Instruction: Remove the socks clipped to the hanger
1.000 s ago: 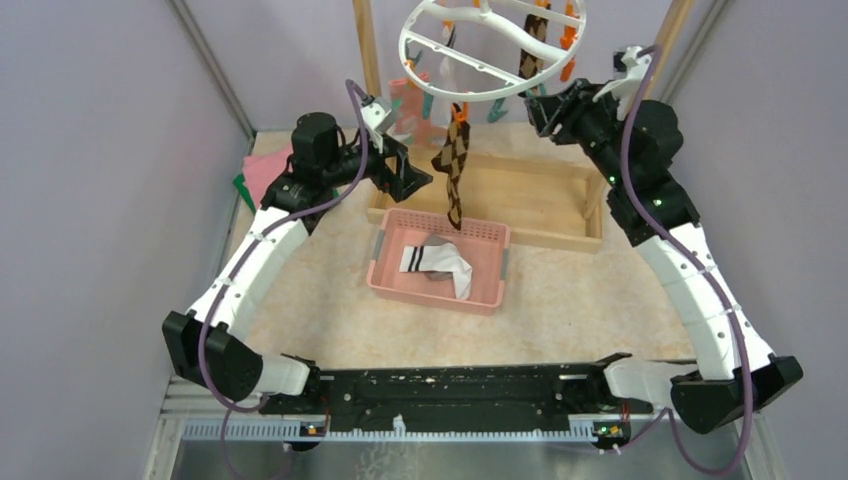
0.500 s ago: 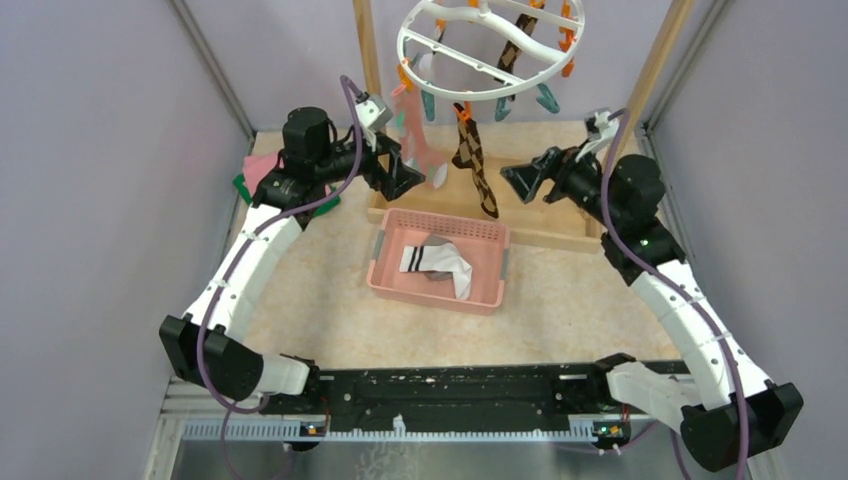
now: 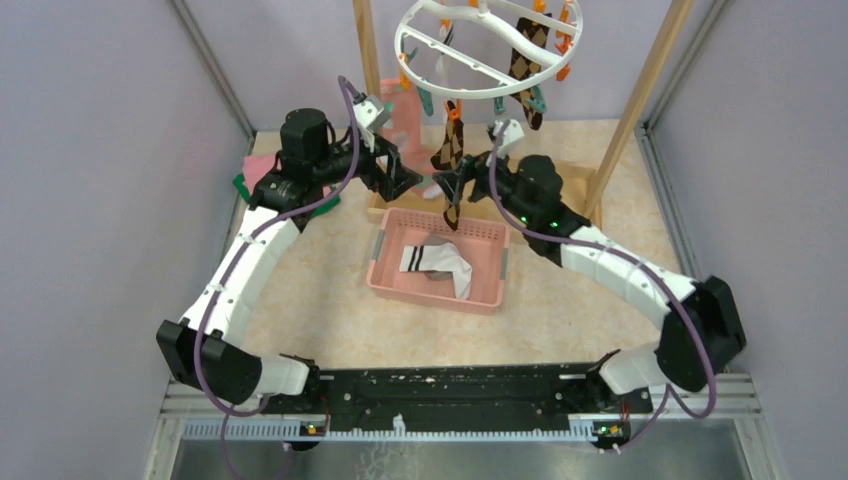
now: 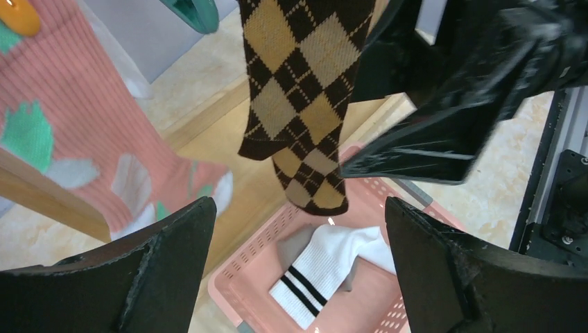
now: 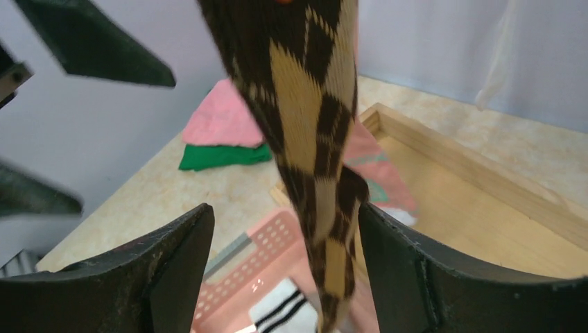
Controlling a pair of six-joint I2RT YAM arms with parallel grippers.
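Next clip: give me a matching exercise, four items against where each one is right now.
1. near argyle sock
2. striped white sock
3. pink sock
4. folded cloths

A. lying in the pink basket
B. on the table, far left
C. hanging between the open fingers of the right gripper
D. hanging left of the near argyle sock

Pairs: 1-C, 2-A, 3-D, 4-B

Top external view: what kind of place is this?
Probably a lab robot test cell staged as a laundry mock-up: plain panel walls box in the tabletop, two arms are bolted to a rail, and a ring hanger holds clipped socks near a pink basket.
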